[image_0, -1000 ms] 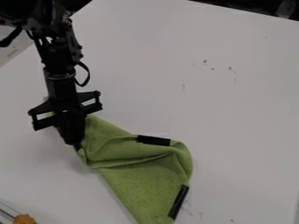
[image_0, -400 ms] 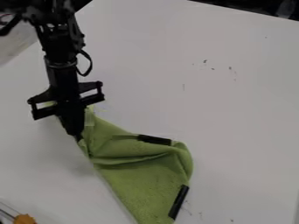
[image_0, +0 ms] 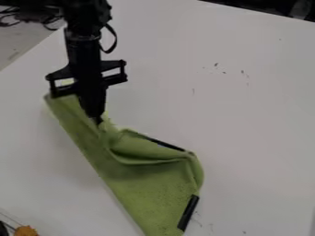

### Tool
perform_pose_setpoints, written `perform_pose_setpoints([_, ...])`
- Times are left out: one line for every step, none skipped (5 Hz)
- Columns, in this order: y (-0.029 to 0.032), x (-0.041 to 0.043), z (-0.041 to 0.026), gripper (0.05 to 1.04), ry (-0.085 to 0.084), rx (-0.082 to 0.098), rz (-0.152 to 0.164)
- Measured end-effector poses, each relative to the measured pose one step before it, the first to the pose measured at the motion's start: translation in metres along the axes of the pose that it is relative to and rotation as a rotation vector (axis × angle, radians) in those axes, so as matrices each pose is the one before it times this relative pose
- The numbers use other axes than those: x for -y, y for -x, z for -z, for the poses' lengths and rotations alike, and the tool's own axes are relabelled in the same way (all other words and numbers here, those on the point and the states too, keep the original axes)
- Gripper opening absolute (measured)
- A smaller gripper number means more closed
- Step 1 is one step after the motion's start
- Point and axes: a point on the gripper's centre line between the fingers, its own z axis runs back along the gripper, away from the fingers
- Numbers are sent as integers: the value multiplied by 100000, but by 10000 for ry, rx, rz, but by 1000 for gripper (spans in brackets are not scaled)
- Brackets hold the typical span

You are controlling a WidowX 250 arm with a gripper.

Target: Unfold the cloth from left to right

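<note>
The gripper hangs at the upper left of the camera view, pointing down, its tips shut on the upper part of the green cloth. From the held spot, folds run down and to the right. The cloth stretches from the gripper to the bottom edge, with one corner out to the left behind the gripper. A black strip lies along its upper right edge, and another sits near its lower right edge.
A white table lies under the cloth. At the bottom left corner is an orange-brown object beside something dark. Dark items stand beyond the table's far right edge.
The gripper has moved up and to the right, drawing the held part of the cloth along. More of the cloth's left side now shows, and the upper black strip has tilted.
</note>
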Motion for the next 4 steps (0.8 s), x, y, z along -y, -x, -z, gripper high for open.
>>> perform_pose_setpoints([-162,2778,-1918,63,675,316,163])
perform_pose_setpoints([-742,2314,396,63,511,-48,260])
perform_pose_setpoints([-955,1799,667,63,487,-25,282])
perform_pose_setpoints([-944,2137,282,63,767,-6,110])
